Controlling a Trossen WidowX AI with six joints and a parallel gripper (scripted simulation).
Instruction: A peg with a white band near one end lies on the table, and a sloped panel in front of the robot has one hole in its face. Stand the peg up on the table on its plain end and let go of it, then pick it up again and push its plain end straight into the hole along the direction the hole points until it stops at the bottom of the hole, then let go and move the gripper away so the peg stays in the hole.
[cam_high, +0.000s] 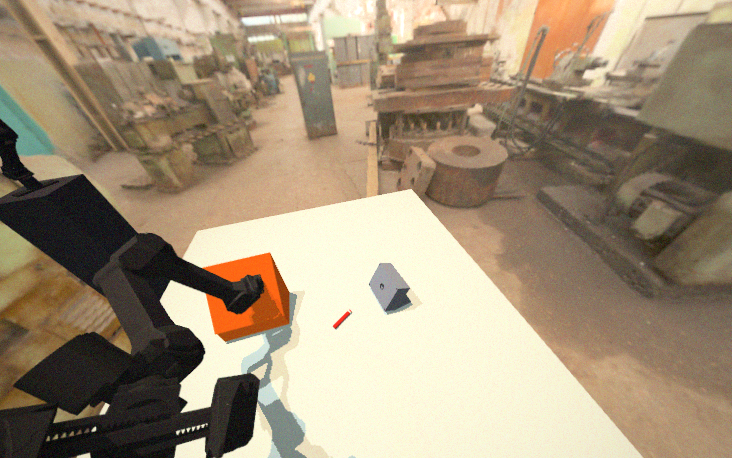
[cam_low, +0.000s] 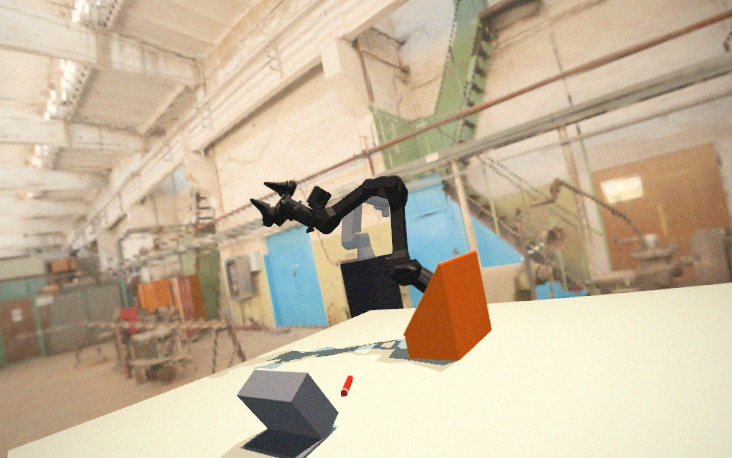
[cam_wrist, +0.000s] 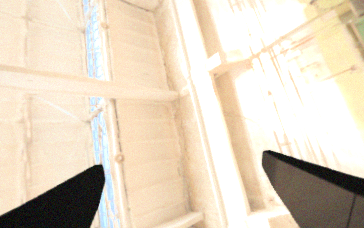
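Note:
A red peg (cam_high: 341, 319) (cam_low: 347, 385) lies flat on the white table (cam_high: 431, 388) (cam_low: 593, 378). Its white band is at the end toward the grey block in the top view. The grey sloped panel (cam_high: 387, 286) (cam_low: 315, 402) stands beyond the peg; its one hole (cam_high: 381, 286) shows as a small dark ring in the top view. In the exterior view the hole is hidden. My gripper (cam_low: 258, 192) (cam_wrist: 184, 164) is wide open and empty, held high above the table, far from the peg and pointing upward. The wrist view shows only the fingers and the building behind.
A large orange block (cam_high: 245, 280) (cam_low: 464, 313) with a sloped side stands on the table close to my arm, on the robot's side of the peg. A black pedestal (cam_high: 70, 226) (cam_low: 369, 286) is behind it. The arm's shadow falls across the table.

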